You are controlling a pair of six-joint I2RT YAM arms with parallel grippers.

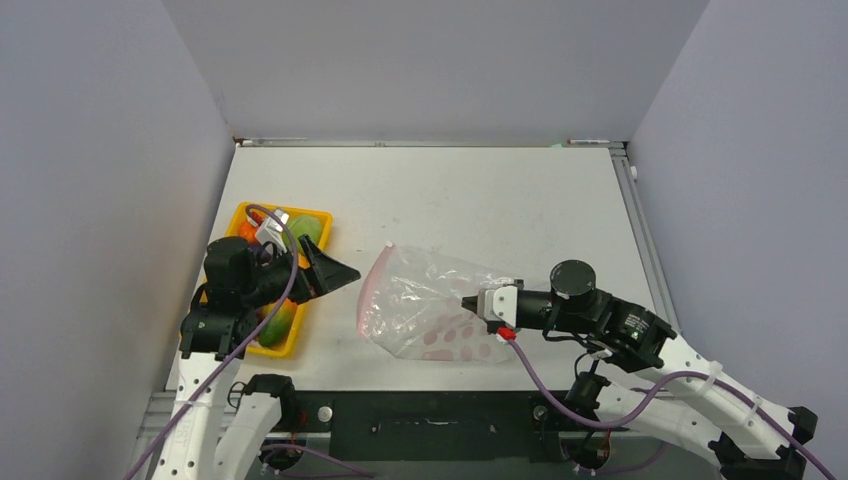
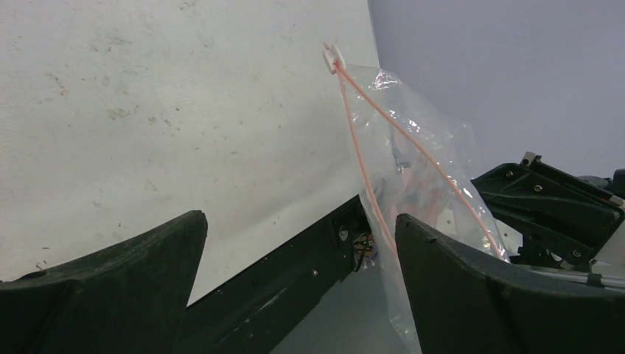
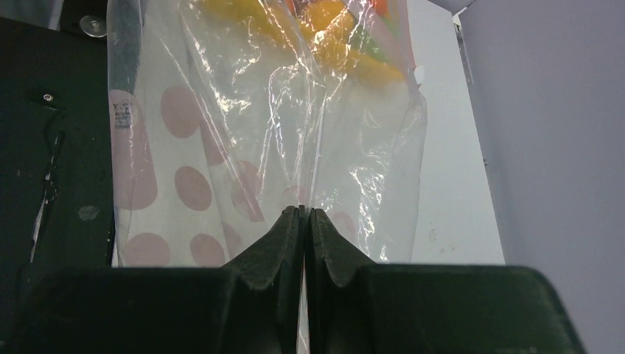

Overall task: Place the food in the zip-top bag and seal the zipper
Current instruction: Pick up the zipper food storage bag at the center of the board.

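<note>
The clear zip-top bag [image 1: 420,305] with pinkish dots hangs above the middle of the table, its mouth facing left. Its zipper [image 1: 367,287] shows in the left wrist view [image 2: 355,140] as two parted pink strips, so the mouth stands open. My right gripper [image 1: 468,299] is shut on a fold of the bag's film [image 3: 303,210] and holds it raised. The food [image 1: 281,321] lies in a yellow tray [image 1: 318,215] at the left, partly hidden under my left arm. My left gripper [image 1: 345,272] is open and empty [image 2: 298,221], just left of the bag's mouth.
Grey walls close in the table on the left, back and right. A white slider tab [image 2: 333,53] sits at the far end of the zipper. The table's black front rail [image 2: 295,273] runs below the left gripper.
</note>
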